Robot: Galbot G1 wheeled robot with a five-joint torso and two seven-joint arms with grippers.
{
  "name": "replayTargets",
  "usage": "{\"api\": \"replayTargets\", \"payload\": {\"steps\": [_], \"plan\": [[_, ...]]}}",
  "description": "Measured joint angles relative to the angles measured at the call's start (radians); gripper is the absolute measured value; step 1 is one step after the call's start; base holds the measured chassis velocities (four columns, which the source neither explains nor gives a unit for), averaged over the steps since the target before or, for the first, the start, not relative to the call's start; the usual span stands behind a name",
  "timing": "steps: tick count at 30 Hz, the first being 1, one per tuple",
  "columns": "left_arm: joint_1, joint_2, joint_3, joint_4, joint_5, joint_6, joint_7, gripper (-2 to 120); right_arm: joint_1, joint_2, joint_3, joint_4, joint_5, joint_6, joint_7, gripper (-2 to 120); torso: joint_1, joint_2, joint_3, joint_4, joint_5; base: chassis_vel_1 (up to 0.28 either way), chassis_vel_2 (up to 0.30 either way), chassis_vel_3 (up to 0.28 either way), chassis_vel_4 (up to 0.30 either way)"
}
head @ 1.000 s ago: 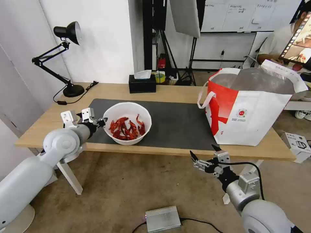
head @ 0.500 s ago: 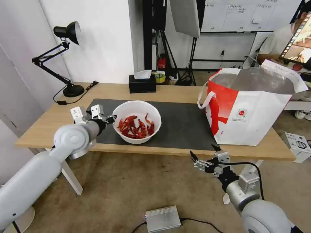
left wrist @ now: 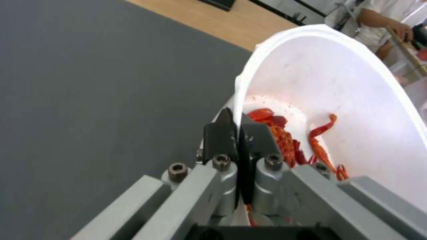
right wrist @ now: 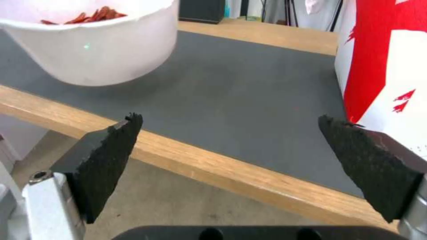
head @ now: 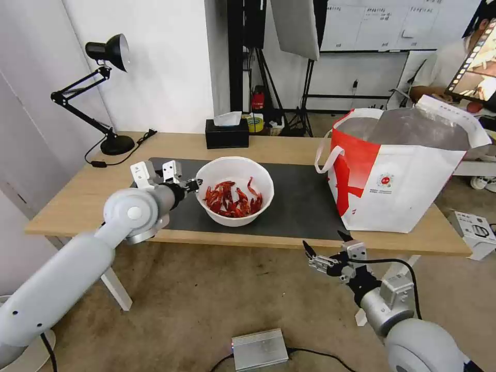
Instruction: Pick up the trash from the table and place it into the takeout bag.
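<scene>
The white bowl of crayfish shells (head: 235, 190) is held by its near-left rim in the left gripper (head: 195, 184), whose jaws are pinched tight on the thin wall, one inside and one outside, as the left wrist view shows (left wrist: 238, 140). The bowl is seen above the dark grey mat (head: 297, 199) on the table (head: 72, 199), about midway along it; from the right wrist view its base appears lifted clear of the mat, though this is judged rather than certain.

For the carry to be done well, the bowl should be kept level, since a rim grip on one side lets the far side sag and the shells (head: 232, 199) could be spilled. The rim should be raised above the mouth of the takeout bag (head: 398, 170) before it is brought across.

The bag stands at the right end of the table, well apart from the bowl, with its strap handle (head: 325, 155) hanging on the side facing the bowl, where it could be caught. The black tissue box (head: 226, 133) and the desk lamp (head: 106, 93) stand behind, out of the path. The right gripper (head: 324, 258) is parked in front of the table edge with its jaws wide apart and nothing held.
</scene>
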Motion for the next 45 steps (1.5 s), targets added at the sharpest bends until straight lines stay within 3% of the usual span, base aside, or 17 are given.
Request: {"api": "replayTargets", "payload": {"steps": [23,45], "plan": [[-0.205,-0.098,0.134,0.074,-0.054,0.000,-0.030,0,0.000,0.000,0.000,0.000,0.000,0.000,0.000,100,0.000,0.000,0.000,0.0000,0.0000,0.000,0.000,0.000,0.000],[-0.297,-0.194,0.149,0.098,-0.123,-0.006,-0.068,0,0.000,0.000,0.000,0.000,0.000,0.000,0.000,100,0.000,0.000,0.000,0.0000,-0.0001,0.000,0.000,0.000,0.000]]}}
